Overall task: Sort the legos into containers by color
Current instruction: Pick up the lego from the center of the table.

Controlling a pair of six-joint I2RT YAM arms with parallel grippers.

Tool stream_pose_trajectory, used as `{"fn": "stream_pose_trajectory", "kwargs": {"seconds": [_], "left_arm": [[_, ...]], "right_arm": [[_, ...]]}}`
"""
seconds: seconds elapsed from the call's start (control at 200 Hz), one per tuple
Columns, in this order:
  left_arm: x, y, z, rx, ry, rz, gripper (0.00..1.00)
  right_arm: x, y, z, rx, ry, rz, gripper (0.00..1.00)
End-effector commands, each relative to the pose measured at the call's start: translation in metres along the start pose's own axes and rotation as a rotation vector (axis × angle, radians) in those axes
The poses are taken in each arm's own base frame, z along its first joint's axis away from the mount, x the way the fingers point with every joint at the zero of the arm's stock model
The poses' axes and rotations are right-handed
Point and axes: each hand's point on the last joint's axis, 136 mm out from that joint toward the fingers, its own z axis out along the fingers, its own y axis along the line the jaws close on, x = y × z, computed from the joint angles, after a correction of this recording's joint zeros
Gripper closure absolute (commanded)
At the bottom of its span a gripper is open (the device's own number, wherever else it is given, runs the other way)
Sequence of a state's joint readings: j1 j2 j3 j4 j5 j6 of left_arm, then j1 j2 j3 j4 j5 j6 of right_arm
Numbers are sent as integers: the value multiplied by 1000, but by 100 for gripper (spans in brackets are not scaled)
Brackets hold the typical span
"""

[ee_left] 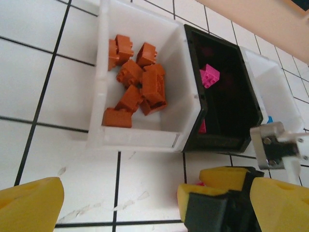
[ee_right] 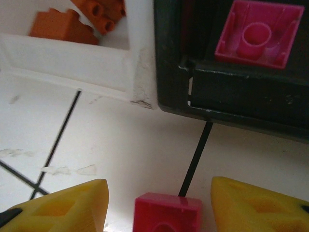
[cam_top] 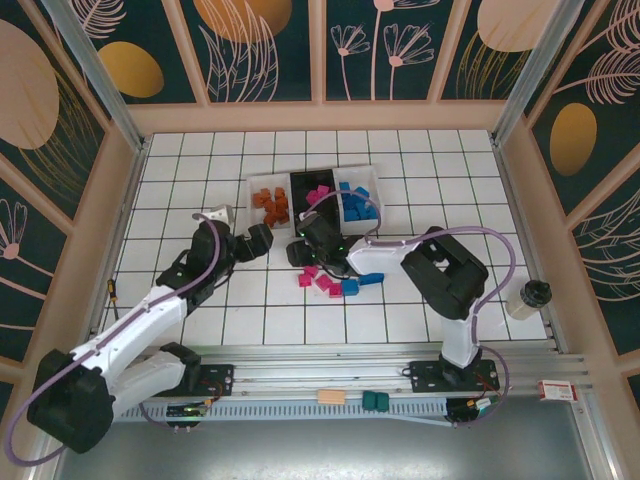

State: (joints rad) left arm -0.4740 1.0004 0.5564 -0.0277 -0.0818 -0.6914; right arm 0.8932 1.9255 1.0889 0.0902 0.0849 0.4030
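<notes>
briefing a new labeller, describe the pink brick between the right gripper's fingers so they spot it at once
On the white tiled table, find the black plastic bin in the middle of three joined bins. Just before its near wall, a small magenta-pink plastic brick lies between the right gripper's yellow fingers. Unlike the magenta brick inside the bin, it sits on the table.

Overhead view downward, wrist cameras close, both facing the bins (ee_left: pixel 140 137)

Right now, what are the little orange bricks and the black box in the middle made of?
The small brown-orange bricks look like hard moulded plastic, smooth and slightly shiny, with round studs. The black rectangular middle bin also seems plastic: thin walls, faint sheen, though I can't be sure.
</notes>
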Motion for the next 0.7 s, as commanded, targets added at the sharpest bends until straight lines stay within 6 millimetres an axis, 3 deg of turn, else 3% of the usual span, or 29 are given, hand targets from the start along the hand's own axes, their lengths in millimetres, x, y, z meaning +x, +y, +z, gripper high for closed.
{"fn": "stream_pose_trajectory", "kwargs": {"seconds": [0.0, 0.215, 0.35, 0.45, 0.586, 0.696], "left_arm": [[8, 2, -4, 23, 6, -42, 2], [21, 16, -5, -10, 24, -39, 1], [21, 14, -6, -1, 27, -27, 2], [23, 9, -6, 21, 39, -17, 2], [28, 3, -6, 57, 66, -2, 3], [38, -2, -4, 68, 97, 18, 4]], "right_arm": [[7, -12, 6, 84, 30, -2, 43], [14, -4, 11, 62, 55, -23, 52], [3, 8, 6, 8, 17, -43, 63], [-17, 18, -7, -37, -52, -55, 72], [-57, 27, -43, -96, -181, -48, 75], [-90, 16, -66, -97, -263, -18, 75]]}}
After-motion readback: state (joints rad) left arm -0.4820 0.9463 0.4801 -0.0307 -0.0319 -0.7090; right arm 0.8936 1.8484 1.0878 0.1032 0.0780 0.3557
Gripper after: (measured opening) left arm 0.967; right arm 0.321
